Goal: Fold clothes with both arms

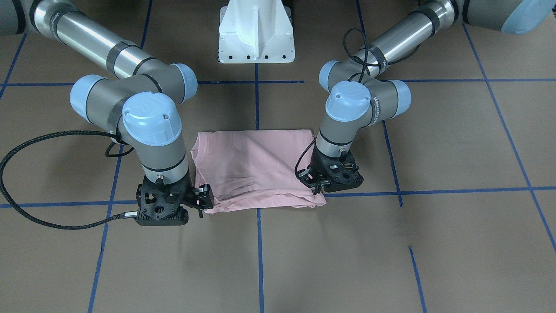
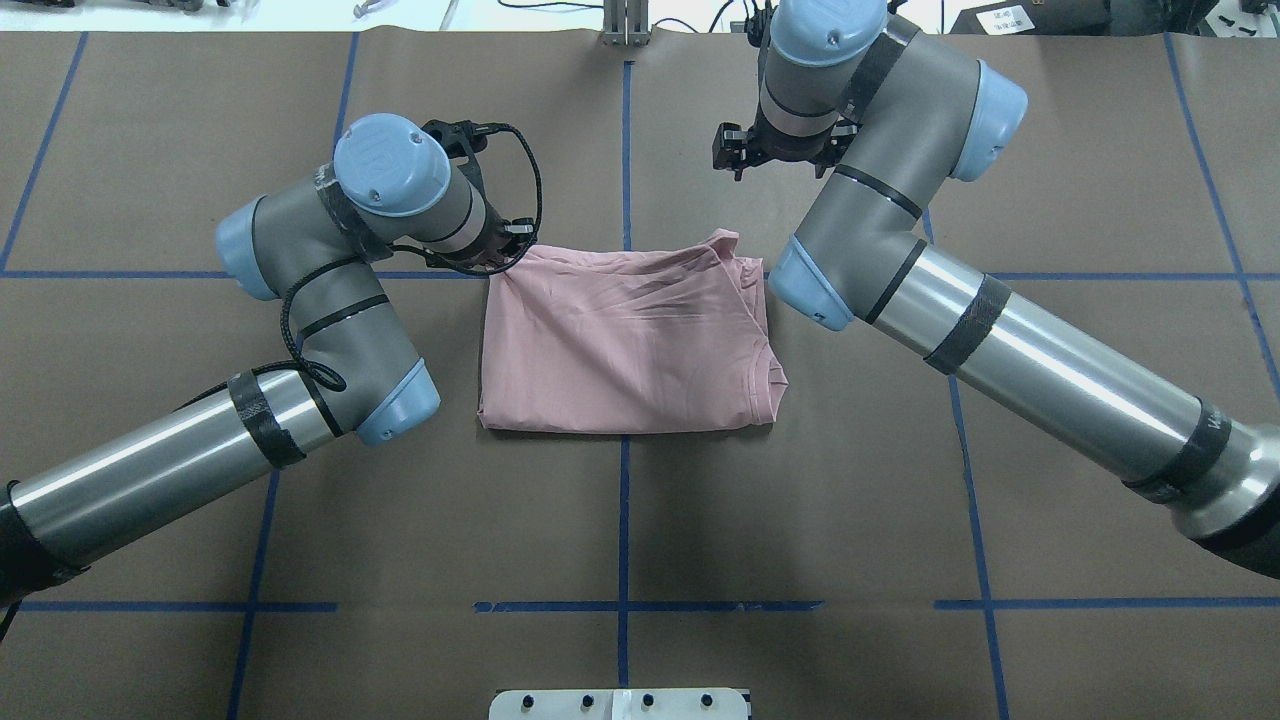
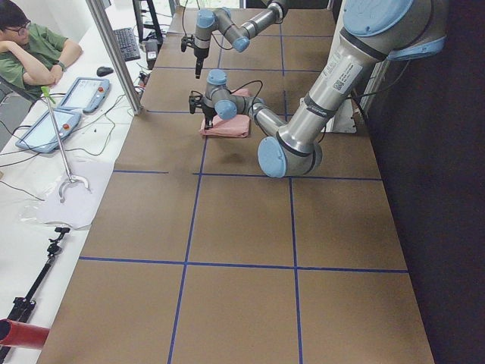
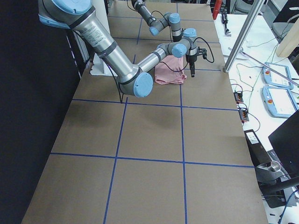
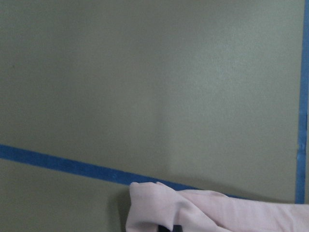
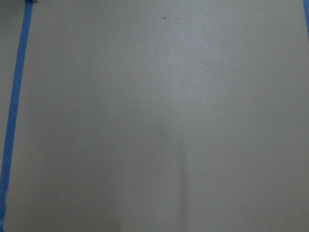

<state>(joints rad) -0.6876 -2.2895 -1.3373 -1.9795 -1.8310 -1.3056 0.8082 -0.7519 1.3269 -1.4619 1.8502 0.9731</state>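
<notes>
pink t-shirt (image 2: 625,340) folded on the table (image 2: 900,500) – l arm on it, r arm off it.
left gripper (image 1: 316,184) sits low on the shirt's far-left corner; jaws seem pinched on the cloth, tho the tips are hidden in bunched fabric in the wrist cam. right gripper (image 2: 738,155) hangs above bare table past the far-right corner, not touching the shirt – its jaws are spread wide open. shirt is a rough rectangle across a blue tape line (image 2: 623,520), collar (image 2: 768,378) on the robot's right.

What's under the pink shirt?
The brown table, with a blue tape line running under it. The shirt is folded, so its lower layers are covered.
</notes>
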